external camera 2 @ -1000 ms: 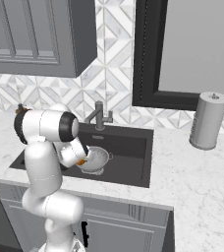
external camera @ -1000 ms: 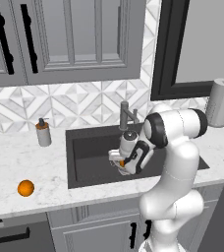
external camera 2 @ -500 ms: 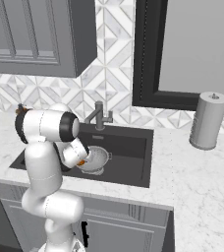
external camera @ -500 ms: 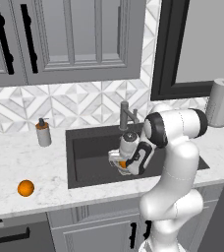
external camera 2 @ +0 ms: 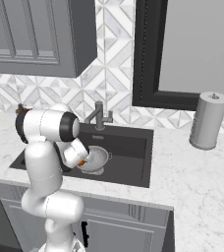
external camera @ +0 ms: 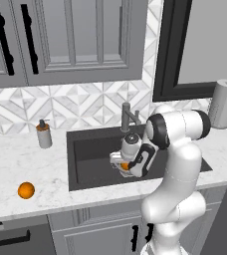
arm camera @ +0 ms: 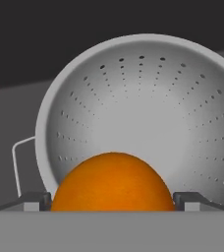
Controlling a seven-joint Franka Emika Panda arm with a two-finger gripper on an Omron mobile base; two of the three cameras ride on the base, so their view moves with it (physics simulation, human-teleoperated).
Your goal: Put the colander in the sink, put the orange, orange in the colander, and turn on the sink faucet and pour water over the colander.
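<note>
The silvery perforated colander [arm camera: 143,113] stands on the floor of the dark sink [external camera: 90,149], right of the drain side in the right base view [external camera 2: 98,158]. My gripper [arm camera: 112,199] hangs just over its near rim, fingertips [arm camera: 35,199] closed on an orange. This orange [arm camera: 113,182] is held between them, in front of the colander's inner wall, with no gaps on either side. From the left base view that orange [external camera: 125,166] peeks out under the hand. The other orange [external camera: 26,190] rests on the counter left of the sink. The grey sink faucet [external camera: 128,117] stands behind the basin, with no water running.
A soap dispenser [external camera: 44,134] stands on the counter at the sink's back left. A paper towel roll [external camera 2: 208,120] stands on the counter to the right. Wall cabinets hang above the left counter, and a dark-framed window is to the right of the faucet.
My fingers still grip the orange. The arm has stayed over the colander, and the orange has stayed at about the same height.
</note>
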